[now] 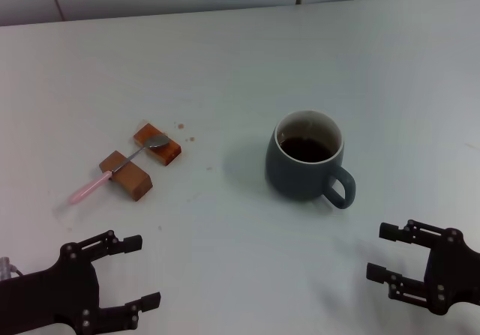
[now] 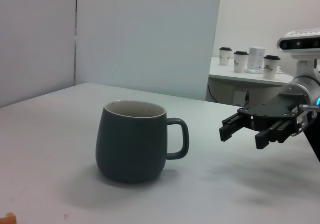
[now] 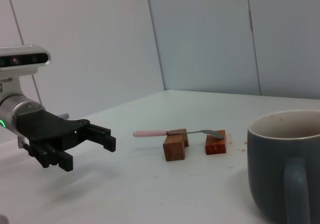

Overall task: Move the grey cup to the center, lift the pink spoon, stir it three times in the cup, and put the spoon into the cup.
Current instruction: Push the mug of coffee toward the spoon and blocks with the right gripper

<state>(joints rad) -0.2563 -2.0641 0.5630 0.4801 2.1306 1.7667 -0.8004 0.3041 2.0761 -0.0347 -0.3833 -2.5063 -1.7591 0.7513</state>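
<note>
Left gripper (image 1: 142,271) and right gripper (image 1: 384,252) hover agape.

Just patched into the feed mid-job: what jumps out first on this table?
The dark blue-grey ceramic mug with dark brown liquid stands right of middle, its handle toward the open right tool. To the left, the slim pink-handled spoon lies bridged across two brown wooden blocks, bowl on the far block. The open left tool waits near the front edge, touching nothing.

A lab or office room: plain white wall panels (image 2: 150,33) behind a white table (image 2: 45,129), with lidded paper cups (image 2: 241,61) on a side counter (image 2: 240,78) beyond the table.
</note>
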